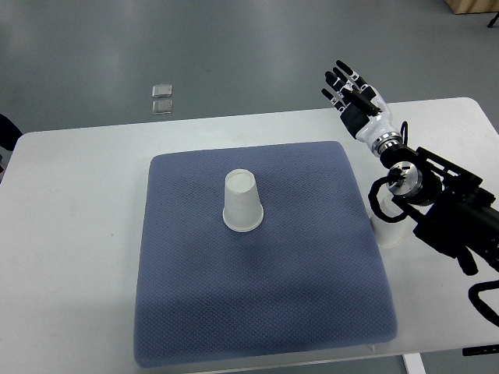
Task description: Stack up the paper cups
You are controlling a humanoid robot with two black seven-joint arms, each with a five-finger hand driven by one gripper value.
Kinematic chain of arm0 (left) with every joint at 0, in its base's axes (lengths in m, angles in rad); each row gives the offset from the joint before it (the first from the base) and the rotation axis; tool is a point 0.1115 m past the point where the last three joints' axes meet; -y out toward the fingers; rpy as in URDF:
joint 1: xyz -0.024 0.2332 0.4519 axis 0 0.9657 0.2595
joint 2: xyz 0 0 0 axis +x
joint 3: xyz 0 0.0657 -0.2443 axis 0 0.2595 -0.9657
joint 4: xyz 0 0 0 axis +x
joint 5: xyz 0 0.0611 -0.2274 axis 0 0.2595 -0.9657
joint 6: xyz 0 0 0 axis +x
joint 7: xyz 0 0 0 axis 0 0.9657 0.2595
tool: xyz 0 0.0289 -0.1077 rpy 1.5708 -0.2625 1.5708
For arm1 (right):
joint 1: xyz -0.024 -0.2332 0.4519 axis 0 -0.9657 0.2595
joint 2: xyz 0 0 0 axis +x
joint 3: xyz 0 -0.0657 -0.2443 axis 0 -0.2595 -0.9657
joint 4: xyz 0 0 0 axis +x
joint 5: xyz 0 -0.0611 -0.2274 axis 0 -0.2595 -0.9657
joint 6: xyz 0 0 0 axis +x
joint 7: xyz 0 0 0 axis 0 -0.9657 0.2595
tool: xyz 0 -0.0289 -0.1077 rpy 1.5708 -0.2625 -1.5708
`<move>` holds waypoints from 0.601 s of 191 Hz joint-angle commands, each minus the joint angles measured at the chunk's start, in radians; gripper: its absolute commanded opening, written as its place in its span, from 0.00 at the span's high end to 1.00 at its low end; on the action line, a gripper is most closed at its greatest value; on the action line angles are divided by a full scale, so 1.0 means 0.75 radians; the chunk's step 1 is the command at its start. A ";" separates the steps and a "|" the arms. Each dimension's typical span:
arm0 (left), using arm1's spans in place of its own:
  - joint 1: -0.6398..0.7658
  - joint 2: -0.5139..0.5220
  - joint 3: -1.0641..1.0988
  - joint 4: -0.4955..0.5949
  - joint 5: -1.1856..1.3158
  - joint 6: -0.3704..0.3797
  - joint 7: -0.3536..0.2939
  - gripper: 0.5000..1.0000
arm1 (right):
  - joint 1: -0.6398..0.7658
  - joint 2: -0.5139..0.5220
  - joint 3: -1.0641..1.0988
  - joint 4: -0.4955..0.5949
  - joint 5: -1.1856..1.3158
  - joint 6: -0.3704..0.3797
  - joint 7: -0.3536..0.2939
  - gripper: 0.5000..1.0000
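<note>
A white paper cup (242, 202) stands upside down near the middle of the blue-grey mat (257, 312). A second white cup (387, 230) sits on the table just off the mat's right edge, partly hidden under my right forearm. My right hand (351, 91) is raised beyond the mat's far right corner, fingers spread and holding nothing. It is well away from both cups. Only a bit of the left arm shows.
The mat lies on a white table (78, 234) whose far edge runs behind the hand. Two small clear squares (162, 98) lie on the grey floor beyond the table. A dark bit of my left arm pokes in at the left edge.
</note>
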 commanded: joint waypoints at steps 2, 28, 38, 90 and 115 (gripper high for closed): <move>0.000 0.000 0.002 0.000 0.000 0.000 0.000 0.00 | 0.000 -0.002 0.000 0.000 0.002 0.000 0.000 0.18; 0.000 0.000 0.000 0.002 -0.002 0.000 -0.002 0.00 | 0.000 -0.002 0.000 0.000 0.000 0.000 0.000 0.18; 0.000 0.000 0.004 0.000 0.000 0.000 -0.002 0.00 | 0.000 -0.002 0.000 0.000 0.000 0.000 0.000 0.18; 0.004 0.000 0.004 0.018 -0.002 0.004 -0.002 0.00 | 0.012 -0.002 0.000 0.000 0.000 0.000 0.000 0.18; 0.000 0.000 0.002 0.012 -0.002 0.002 -0.002 0.00 | 0.012 -0.002 0.000 0.000 0.000 0.002 0.000 0.18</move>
